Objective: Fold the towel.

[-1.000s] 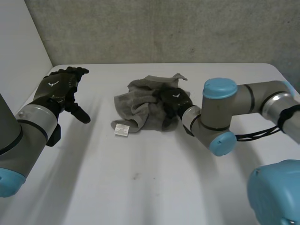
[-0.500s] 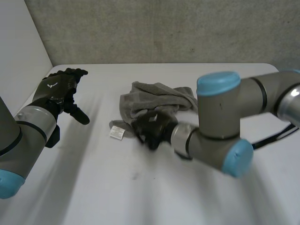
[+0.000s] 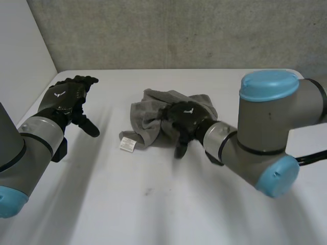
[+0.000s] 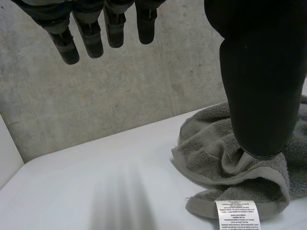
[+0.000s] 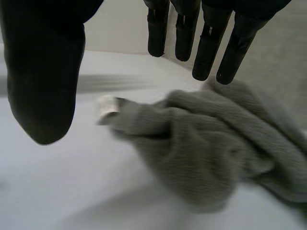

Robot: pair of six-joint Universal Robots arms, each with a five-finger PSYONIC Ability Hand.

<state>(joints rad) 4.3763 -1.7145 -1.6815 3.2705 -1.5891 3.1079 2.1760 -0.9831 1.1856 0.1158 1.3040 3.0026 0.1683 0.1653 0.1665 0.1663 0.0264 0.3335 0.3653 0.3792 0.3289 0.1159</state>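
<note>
Standing splayed and empty, left robot hand (image 3: 64,99) and right robot hand (image 3: 181,118) flank towel's (image 3: 145,115) illegible label (image 3: 127,144).

A white table (image 3: 153,214) spreads across the foreground, its top smooth and matte, with one small dark speck (image 3: 147,192) near the middle. Along its far edge rises a rough grey concrete wall (image 3: 179,30), mottled and pitted. On the left a plain white panel (image 3: 20,46) stands upright, meeting the concrete wall at a corner and bordering the table's side edge.
</note>
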